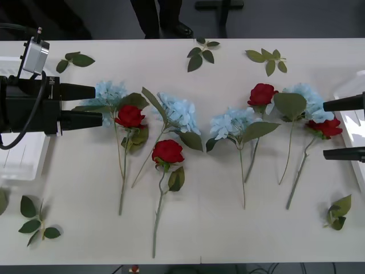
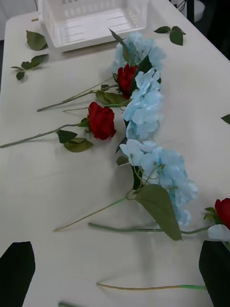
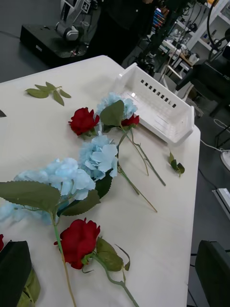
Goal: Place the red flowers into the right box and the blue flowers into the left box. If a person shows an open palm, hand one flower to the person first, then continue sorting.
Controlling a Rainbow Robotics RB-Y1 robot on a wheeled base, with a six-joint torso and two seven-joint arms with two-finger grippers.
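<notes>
Both end effectors (image 1: pixel 98 105) (image 1: pixel 360 128) wide, empty; loose leaf sprigs (image 1: pixel 201 53) ring red flowers (image 1: pixel 167 151), blue flowers (image 1: pixel 178 111).

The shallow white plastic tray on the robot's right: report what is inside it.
Nothing shows inside the shallow white plastic tray: in the left wrist view its slotted base and walls are bare. All the red roses and pale-blue hydrangeas lie on the table. Its near wall covers part of the floor.

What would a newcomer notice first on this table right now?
A row of red roses and blue hydrangeas lies across the middle of the white table, stems pointing toward the robot, none sorted yet. The open left gripper hovers by the leftmost blooms, the open right gripper by the rightmost rose. White boxes flank the row, left and right.
</notes>
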